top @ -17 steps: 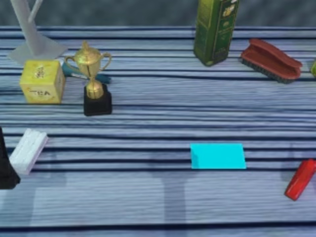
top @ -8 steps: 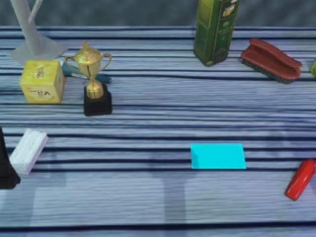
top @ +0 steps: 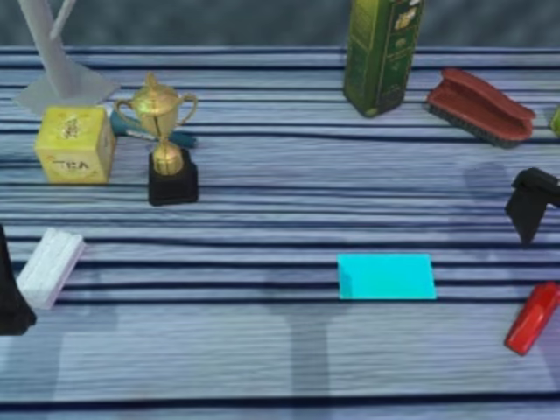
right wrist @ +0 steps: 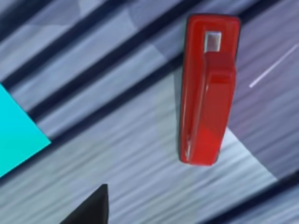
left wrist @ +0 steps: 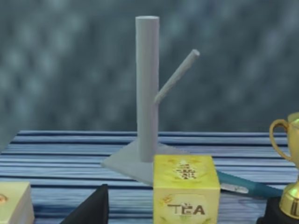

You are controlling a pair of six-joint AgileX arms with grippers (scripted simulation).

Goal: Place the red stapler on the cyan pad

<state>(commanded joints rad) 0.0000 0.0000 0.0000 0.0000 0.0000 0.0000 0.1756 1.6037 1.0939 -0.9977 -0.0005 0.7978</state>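
Note:
The red stapler [top: 532,318] lies flat near the table's right edge, a short way right of and nearer than the cyan pad [top: 386,276]. My right gripper [top: 528,219] hangs above the table just behind the stapler, open and holding nothing. In the right wrist view the stapler [right wrist: 208,88] lies on the striped top, a corner of the pad [right wrist: 16,135] shows, and one dark fingertip [right wrist: 96,205] is seen. My left gripper [top: 10,306] is parked at the left edge, open and empty.
At the back left stand a gold trophy [top: 166,140], a yellow tea box [top: 74,144] and a grey stand [top: 57,61]. A white ridged block [top: 51,267] lies by the left gripper. A green tin [top: 381,52] and a reddish-brown brush [top: 479,105] sit at the back right.
My right gripper has come into the top view from the right edge and now hangs behind the stapler. The stapler, the pad and the left arm have not moved.

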